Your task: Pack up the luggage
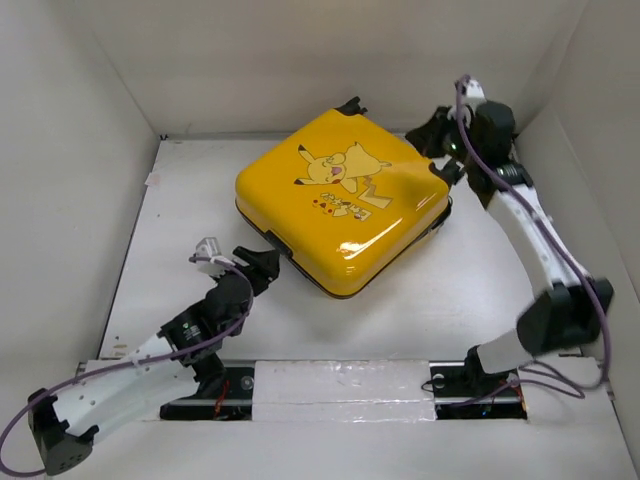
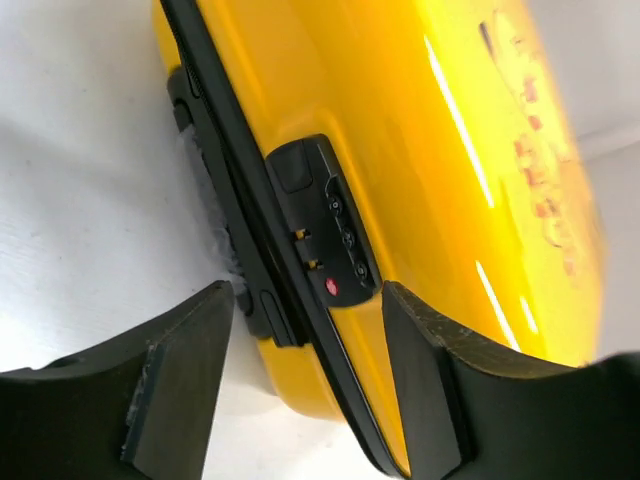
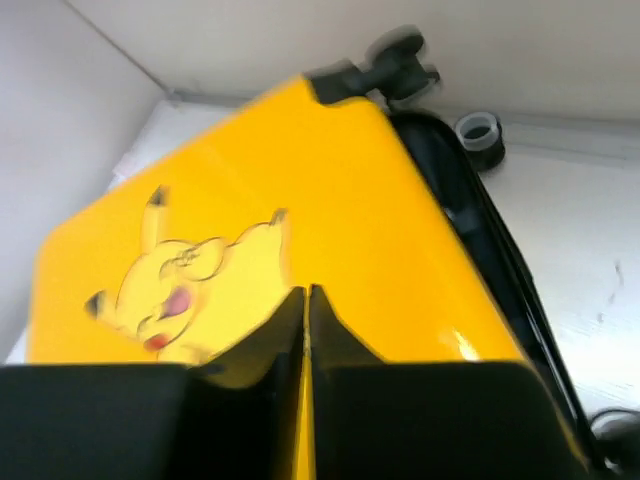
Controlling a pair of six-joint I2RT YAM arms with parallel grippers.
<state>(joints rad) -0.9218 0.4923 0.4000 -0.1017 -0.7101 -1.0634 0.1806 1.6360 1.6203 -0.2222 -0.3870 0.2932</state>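
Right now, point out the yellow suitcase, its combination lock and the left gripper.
yellow suitcase (image 1: 345, 205): top view, centre of its lid.
combination lock (image 2: 346, 238): left wrist view, on its dials.
left gripper (image 2: 308, 297): left wrist view, midway between fingertips.

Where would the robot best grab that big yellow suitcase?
Probably the black rim by the lock, coming in low from the near-left side: the open left gripper faces it there, and the suitcase's glossy domed shell is too broad to pinch.

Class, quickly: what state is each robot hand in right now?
Left hand: open, empty, aimed at the lock on the yellow suitcase.
Right hand: closed, holding nothing.
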